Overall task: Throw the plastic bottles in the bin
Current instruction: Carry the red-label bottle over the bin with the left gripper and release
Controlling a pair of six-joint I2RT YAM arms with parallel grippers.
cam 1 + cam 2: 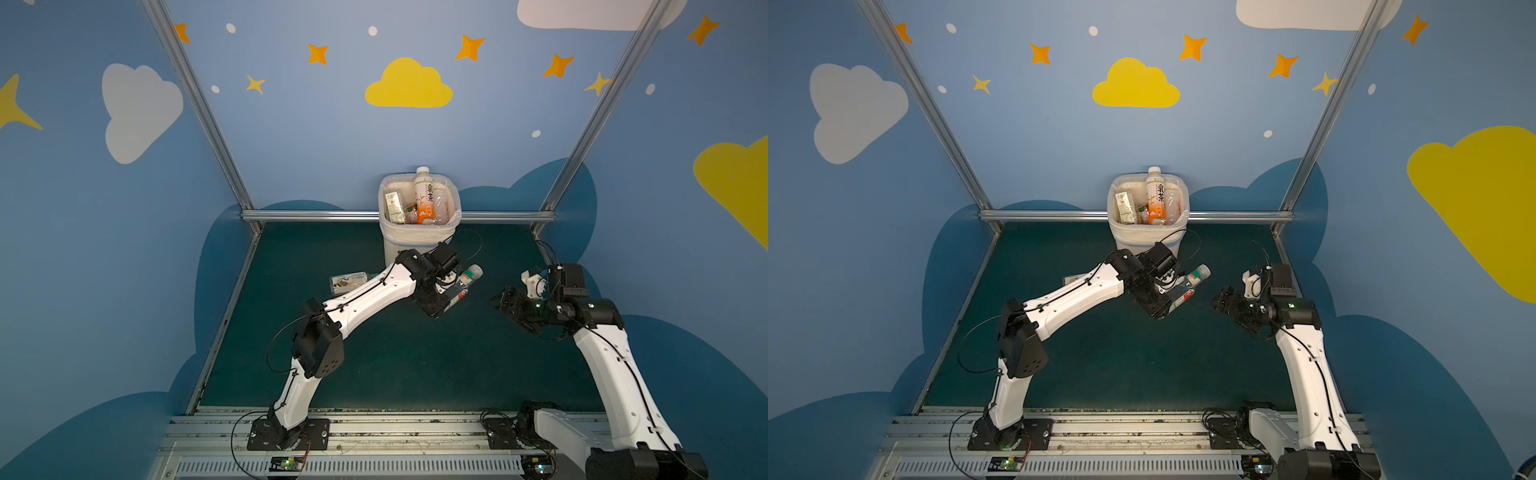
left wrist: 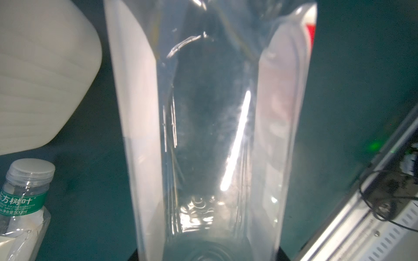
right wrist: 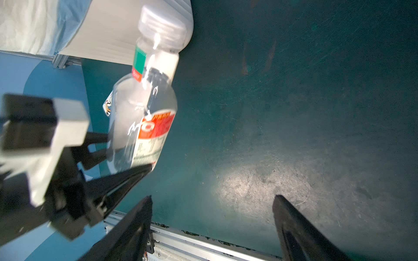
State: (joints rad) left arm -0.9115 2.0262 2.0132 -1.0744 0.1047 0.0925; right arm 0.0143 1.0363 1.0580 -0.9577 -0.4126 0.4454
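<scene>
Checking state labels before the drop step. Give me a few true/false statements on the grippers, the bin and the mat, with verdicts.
1. The left gripper is shut on a clear bottle with a red-and-white label. True.
2. The right gripper holds a bottle too. False: it is open and empty.
3. The bin is empty. False: it holds several bottles, and the orange-labelled bottle pokes above the rim.
4. A second bottle lies on the mat. True.
5. The clear bottle is over the bin's opening. False: it is in front of the bin.

Robot lab booth: cloud-and-star painted walls [image 1: 332,124], aluminium frame posts [image 1: 197,104], dark green tabletop [image 1: 395,365].
</scene>
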